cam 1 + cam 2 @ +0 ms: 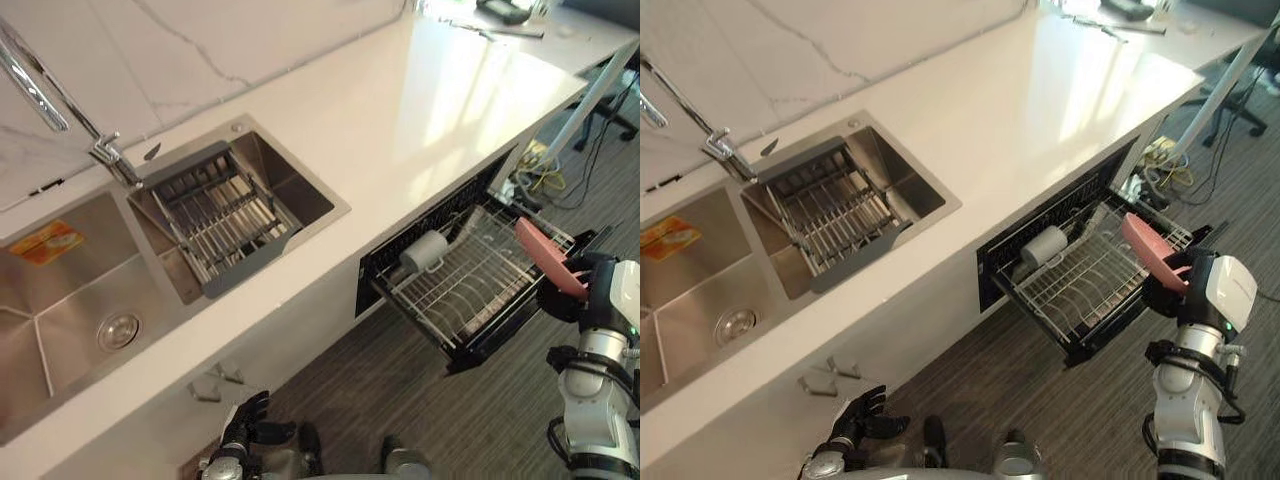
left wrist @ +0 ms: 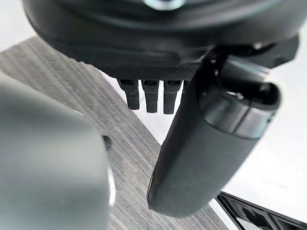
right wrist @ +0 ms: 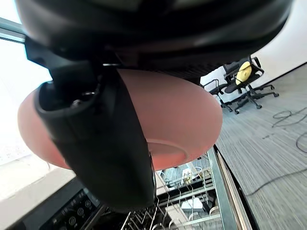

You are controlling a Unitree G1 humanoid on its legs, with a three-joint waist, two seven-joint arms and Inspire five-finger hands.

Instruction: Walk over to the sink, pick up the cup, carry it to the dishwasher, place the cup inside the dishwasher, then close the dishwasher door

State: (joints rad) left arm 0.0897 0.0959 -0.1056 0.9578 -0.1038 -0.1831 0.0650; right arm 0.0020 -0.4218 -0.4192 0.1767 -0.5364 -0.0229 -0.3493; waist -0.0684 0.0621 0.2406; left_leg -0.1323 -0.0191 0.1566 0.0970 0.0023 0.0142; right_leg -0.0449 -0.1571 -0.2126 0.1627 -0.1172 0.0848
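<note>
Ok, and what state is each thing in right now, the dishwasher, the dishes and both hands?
Dishwasher: drawer pulled open, rack out.
White cup: lying on its side in the rack.
Pink dish: held on edge over the rack.
Right hand: shut on the pink dish.
Left hand: open, holding nothing.

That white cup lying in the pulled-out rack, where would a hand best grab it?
Probably round the white cup's body, coming from above and the rack's open front: it seems to lie on its side at the back, close under the counter.

No legible print; sink sticker unreadable
</note>
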